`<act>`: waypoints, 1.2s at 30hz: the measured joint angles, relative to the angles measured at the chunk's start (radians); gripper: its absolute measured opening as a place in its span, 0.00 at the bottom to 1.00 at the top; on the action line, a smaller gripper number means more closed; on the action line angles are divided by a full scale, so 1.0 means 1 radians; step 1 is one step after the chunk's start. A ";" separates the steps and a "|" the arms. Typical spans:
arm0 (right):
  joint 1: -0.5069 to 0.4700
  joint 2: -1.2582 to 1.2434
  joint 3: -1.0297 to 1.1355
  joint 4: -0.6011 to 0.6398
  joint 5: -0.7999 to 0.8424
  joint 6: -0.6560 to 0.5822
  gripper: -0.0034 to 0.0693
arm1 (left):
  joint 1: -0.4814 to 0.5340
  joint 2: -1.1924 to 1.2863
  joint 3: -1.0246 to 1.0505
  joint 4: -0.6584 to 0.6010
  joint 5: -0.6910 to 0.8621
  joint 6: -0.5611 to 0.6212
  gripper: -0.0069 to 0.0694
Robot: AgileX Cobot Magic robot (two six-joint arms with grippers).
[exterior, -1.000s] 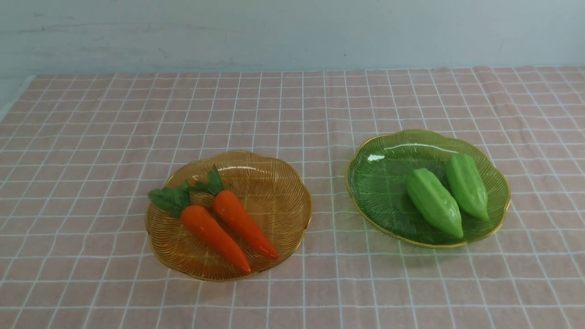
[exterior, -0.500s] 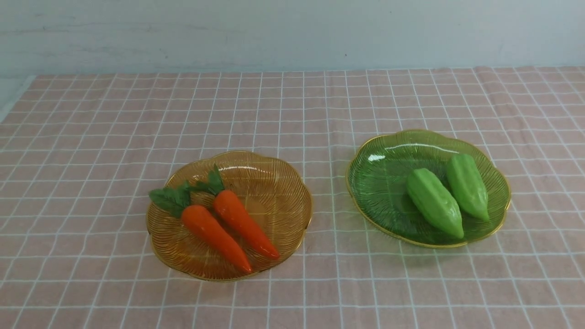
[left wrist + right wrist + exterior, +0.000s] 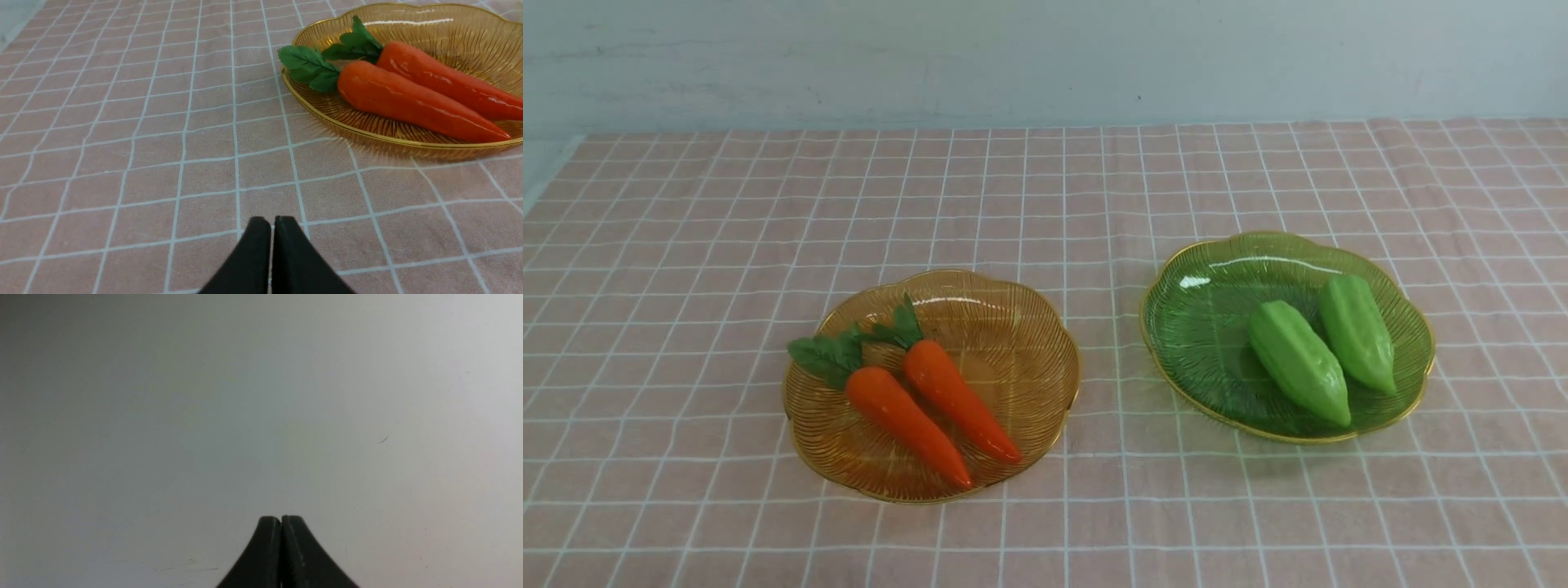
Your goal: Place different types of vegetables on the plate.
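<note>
- Two carrots (image 3: 931, 404), side by side on the amber plate (image 3: 1021, 327), leaf tops at its far-left rim.
- Two gourds (image 3: 1327, 351), side by side on the green plate (image 3: 1201, 318).
- Plates well apart on checked pink worktop cloth (image 3: 686, 245).
- Left pincer (image 3: 271, 222): tips pressed together, empty, near the amber plate.
- Right pincer (image 3: 281, 520): tips together, empty, facing a blank grey surface.

A pink checked cloth (image 3: 1045, 204) covers the table; on it sit an amber plate (image 3: 1021, 343) and, apart, a green plate (image 3: 1201, 318).
</note>
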 joint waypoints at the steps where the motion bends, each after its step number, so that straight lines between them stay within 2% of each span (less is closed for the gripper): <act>1: 0.000 0.000 0.000 0.000 0.000 0.000 0.02 | 0.000 0.000 0.000 0.000 -0.002 0.000 0.09; 24: 0.000 0.000 0.000 0.000 0.042 0.000 0.02 | 0.000 0.000 0.000 -0.001 -0.003 0.001 0.09; 29: -0.004 -0.001 0.000 -0.066 0.089 -0.073 0.02 | 0.000 0.000 0.000 -0.001 -0.003 0.002 0.09; 32: -0.049 -0.003 0.000 -0.125 0.180 -0.113 0.02 | 0.000 0.000 0.000 -0.001 -0.003 0.002 0.09; 35: -0.128 -0.003 0.012 -0.157 0.280 -0.127 0.02 | 0.000 0.000 0.000 -0.001 -0.003 0.002 0.09; 36: -0.180 -0.003 0.033 -0.168 0.323 -0.131 0.02 | 0.000 0.000 0.000 -0.001 -0.003 0.002 0.09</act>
